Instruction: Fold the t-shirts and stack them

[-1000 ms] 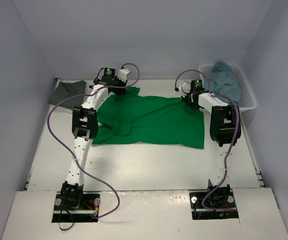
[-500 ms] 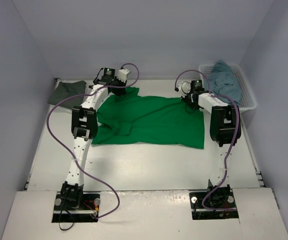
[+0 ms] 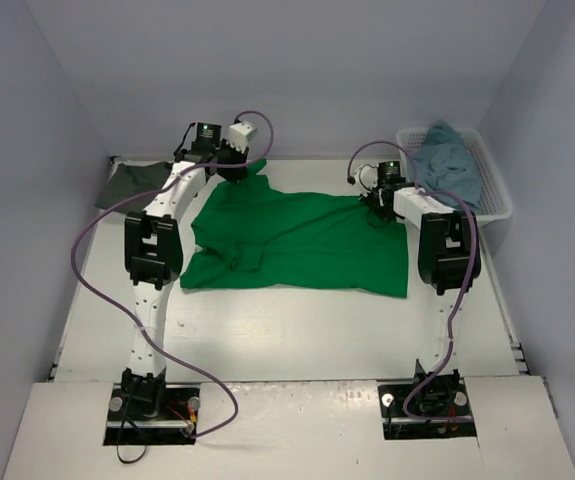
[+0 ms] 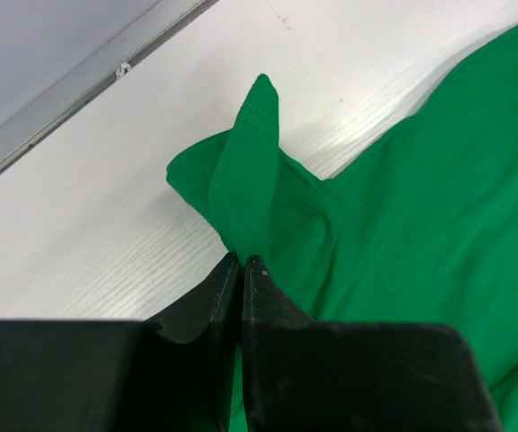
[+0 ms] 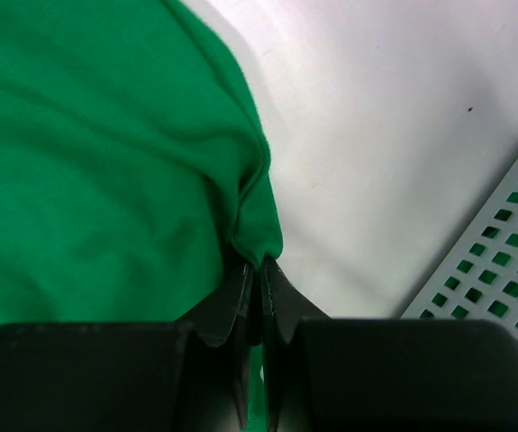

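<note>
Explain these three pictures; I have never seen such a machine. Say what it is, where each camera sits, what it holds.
Two white robot arms are bolted at a white table's near edge. The wide picture looks down from above and behind them; each close-up comes from a camera on one wrist. A green t-shirt lies spread on the table, a dark grey shirt at the far left, a teal-blue shirt in a white basket at the far right. The left tool is shut on the green t-shirt's far left end, the right tool on its far right corner.
</note>
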Controlling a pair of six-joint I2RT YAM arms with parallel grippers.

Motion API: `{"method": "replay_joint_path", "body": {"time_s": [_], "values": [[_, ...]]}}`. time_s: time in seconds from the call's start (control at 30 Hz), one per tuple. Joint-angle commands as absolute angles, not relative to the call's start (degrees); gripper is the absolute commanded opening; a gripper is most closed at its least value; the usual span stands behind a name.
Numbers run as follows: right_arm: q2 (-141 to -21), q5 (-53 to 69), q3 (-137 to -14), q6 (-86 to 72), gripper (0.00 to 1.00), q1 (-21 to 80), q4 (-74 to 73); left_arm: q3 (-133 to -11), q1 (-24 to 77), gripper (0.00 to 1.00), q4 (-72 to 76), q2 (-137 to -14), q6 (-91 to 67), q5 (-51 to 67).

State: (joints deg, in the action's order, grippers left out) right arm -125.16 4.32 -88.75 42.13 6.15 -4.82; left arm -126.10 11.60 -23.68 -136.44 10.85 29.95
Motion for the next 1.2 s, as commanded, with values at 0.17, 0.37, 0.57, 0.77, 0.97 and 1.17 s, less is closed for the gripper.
{"method": "replay_joint_path", "body": {"time_s": [0.17,0.37,0.57,0.77,0.97,1.17], "values": [[-119.19,3.34,-84.2,40.25,0.0,7.29,-13.71,-118.23,11.43,0.0,-20.22,-122.89,11.51,33.22],[-117.16,0.71,-83.41,39.73,0.0,7.29,-12.48,-113.65,11.43,0.0,-18.99,-119.45,11.16,34.1],[-116.37,-4.3,-81.74,38.59,0.0,7.21,-6.51,-111.62,11.43,0.0,-18.63,-118.04,10.9,34.36],[-118.03,-2.38,-85.69,36.48,0.0,6.94,-5.8,-110.83,11.34,0.0,-18.19,-118.12,10.81,33.93],[-120.58,-3.16,-92.44,33.93,0.0,6.59,-5.8,-112.15,11.34,0.0,-20.21,-119.44,11.43,32.96],[-124.54,-3.78,-99.22,33.58,0.0,6.59,-9.57,-116.28,10.99,0.0,-24.26,-120.68,13.27,31.9]]}}
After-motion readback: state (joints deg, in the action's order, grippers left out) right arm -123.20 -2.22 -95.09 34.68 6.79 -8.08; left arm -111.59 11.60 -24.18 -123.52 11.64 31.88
